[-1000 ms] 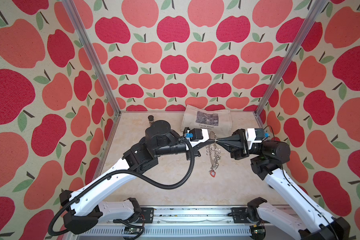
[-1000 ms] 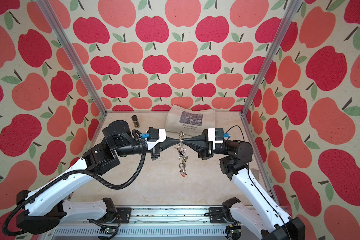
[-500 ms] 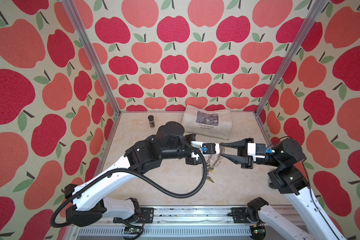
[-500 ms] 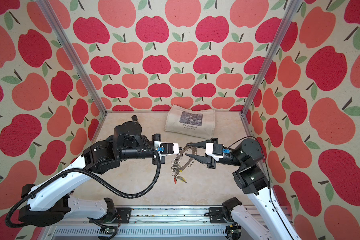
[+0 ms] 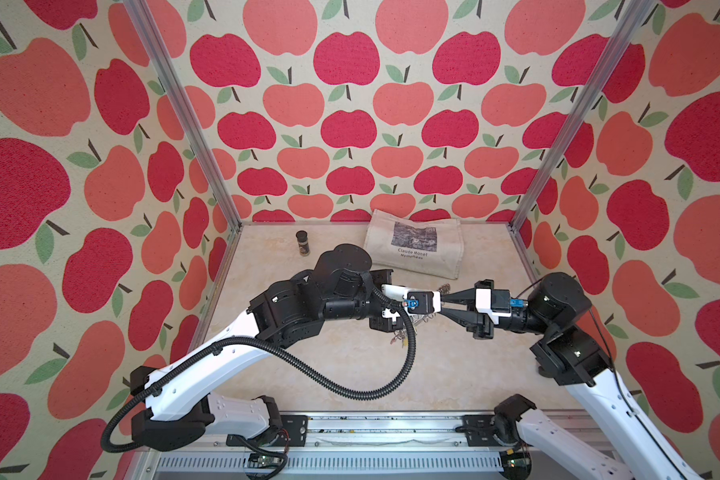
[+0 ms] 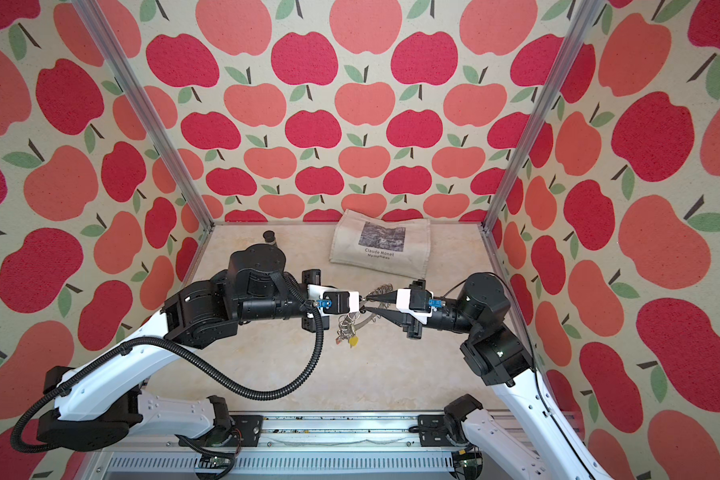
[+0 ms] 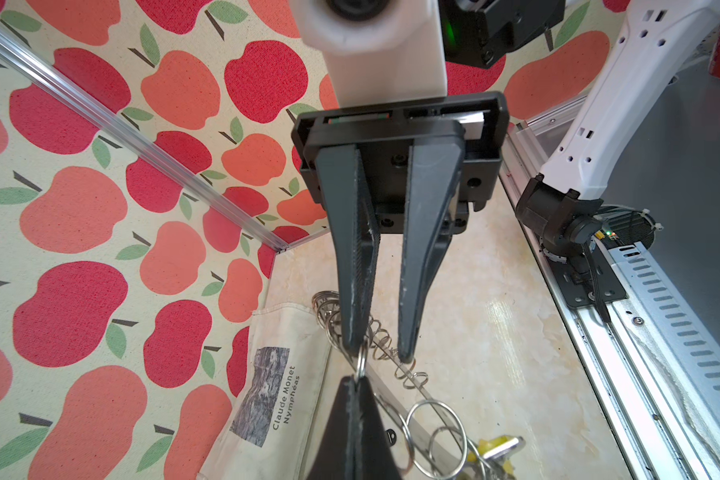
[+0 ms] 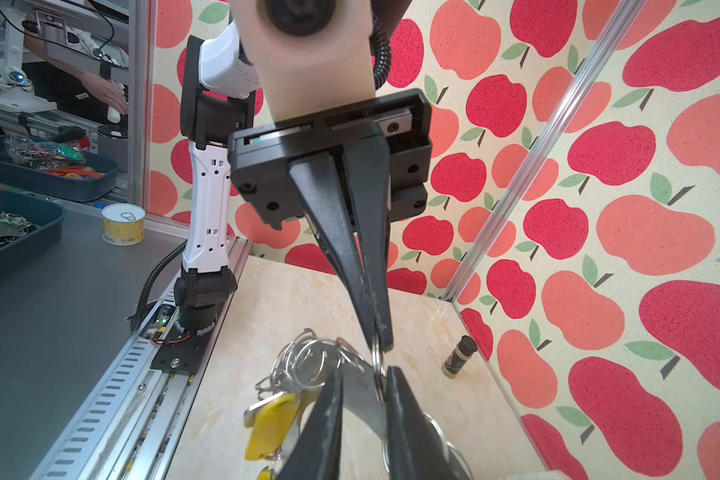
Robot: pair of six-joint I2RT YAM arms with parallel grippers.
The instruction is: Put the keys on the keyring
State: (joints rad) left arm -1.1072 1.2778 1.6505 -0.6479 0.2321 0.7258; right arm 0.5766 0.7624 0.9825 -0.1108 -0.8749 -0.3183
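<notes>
The keyring is a grey metal disc hung with wire rings, held well above the table's middle in both top views. My left gripper is shut on one small wire ring at the disc's rim. My right gripper faces it tip to tip, jaws a little apart, with the disc's band running below the fingers. One of its fingertips touches the same small ring. A yellow-tagged key hangs from the rings. The keys with the black tag cannot be made out.
A canvas tote bag lies flat at the back of the table. A small dark spice jar stands at the back left. Apple-print walls close three sides. Beyond the front rail sit a tin can and dark trays.
Both grippers have come lower and nearer the front with the keyring. The right gripper's jaws have narrowed again after widening.
</notes>
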